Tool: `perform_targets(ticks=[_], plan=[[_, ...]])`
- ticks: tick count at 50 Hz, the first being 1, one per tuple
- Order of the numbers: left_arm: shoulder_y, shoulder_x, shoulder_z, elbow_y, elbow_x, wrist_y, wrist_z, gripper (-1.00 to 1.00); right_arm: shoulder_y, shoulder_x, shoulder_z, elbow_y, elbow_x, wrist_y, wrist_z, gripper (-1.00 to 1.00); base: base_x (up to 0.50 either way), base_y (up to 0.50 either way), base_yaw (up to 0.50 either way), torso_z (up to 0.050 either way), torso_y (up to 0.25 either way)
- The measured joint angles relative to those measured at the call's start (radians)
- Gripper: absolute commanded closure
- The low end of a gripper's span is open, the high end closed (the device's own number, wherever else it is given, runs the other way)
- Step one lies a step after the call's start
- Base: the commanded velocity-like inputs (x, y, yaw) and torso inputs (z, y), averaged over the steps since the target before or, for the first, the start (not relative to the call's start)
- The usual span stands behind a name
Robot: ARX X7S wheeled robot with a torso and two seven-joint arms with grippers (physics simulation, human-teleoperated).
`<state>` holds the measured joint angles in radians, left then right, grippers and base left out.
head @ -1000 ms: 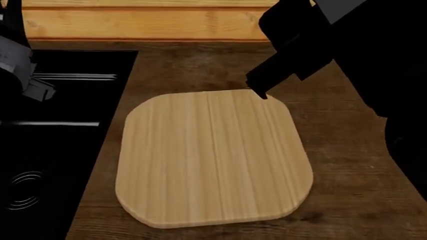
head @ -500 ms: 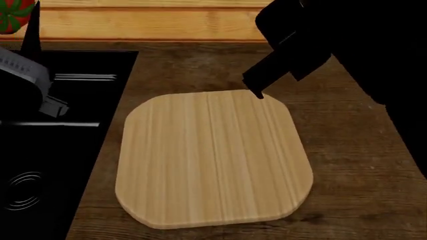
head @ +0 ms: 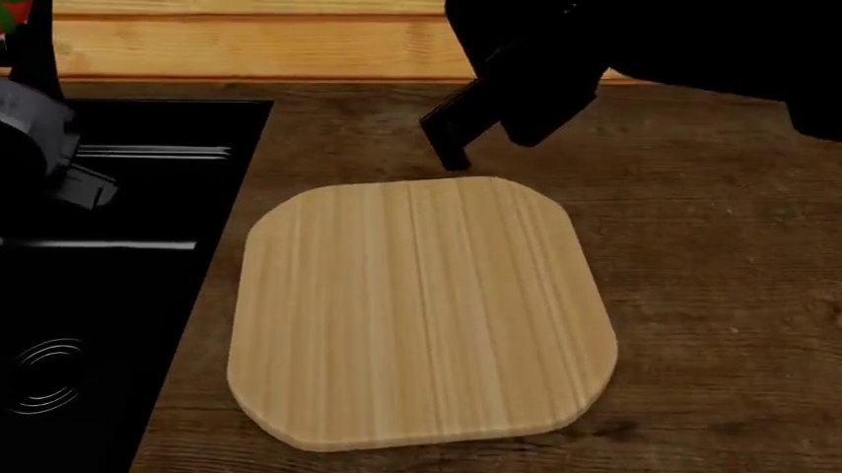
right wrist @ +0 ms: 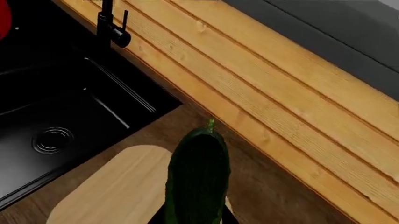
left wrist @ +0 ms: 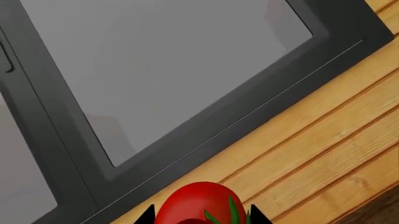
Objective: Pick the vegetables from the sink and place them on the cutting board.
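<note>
My right gripper had its fingers clamped on the cucumber; in the right wrist view the dark green body ran straight out from the jaws, stem tip leading, so its long axis lay in line with the gripper. Below and ahead of it I could see a corner of the cutting board, then the brown countertop, and further off the black sink with its ringed drain and the faucet at the back edge. From the head camera the right arm hung over the counter just behind the board's far edge, its dark tip close to that edge but not over the board itself. The cucumber was hidden by the arm there.

My left gripper was closed on the tomato, red with green calyx points showing between the finger tips, held up high against the wooden wall planks and the grey window frame. In the head view only a sliver of it showed at the upper left corner, above the sink.

I judged the right arm the nearer one: the board lay forward and down from the cucumber, so lowering towards the board's middle would bring it down end first. The tomato had further to travel, sideways past the sink rim.
</note>
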<state>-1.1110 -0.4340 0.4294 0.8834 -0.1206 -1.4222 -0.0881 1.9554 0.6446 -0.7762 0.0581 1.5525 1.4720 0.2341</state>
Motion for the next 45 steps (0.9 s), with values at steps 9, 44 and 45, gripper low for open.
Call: perform_targets(ticks=[9,44,45], plan=[[0.016,-0.016,-0.003,0.013,-0.007,0.000,0.006,1.00,0.140,-0.070,-0.201,0.169,-0.101,0.032,-0.366,1.00,0.00,0.00,0.00,0.000,0.001],[0.065,-0.044,-0.025,0.029,-0.022,0.006,0.009,1.00,0.287,-0.249,-0.735,0.345,-0.556,-0.164,-1.282,1.00,0.00,0.00,0.00,0.000,0.000],[0.065,-0.045,-0.026,0.029,-0.022,0.005,0.009,1.00,0.279,-0.251,-0.730,0.342,-0.556,-0.164,-1.273,1.00,0.00,0.00,0.00,0.000,0.000]])
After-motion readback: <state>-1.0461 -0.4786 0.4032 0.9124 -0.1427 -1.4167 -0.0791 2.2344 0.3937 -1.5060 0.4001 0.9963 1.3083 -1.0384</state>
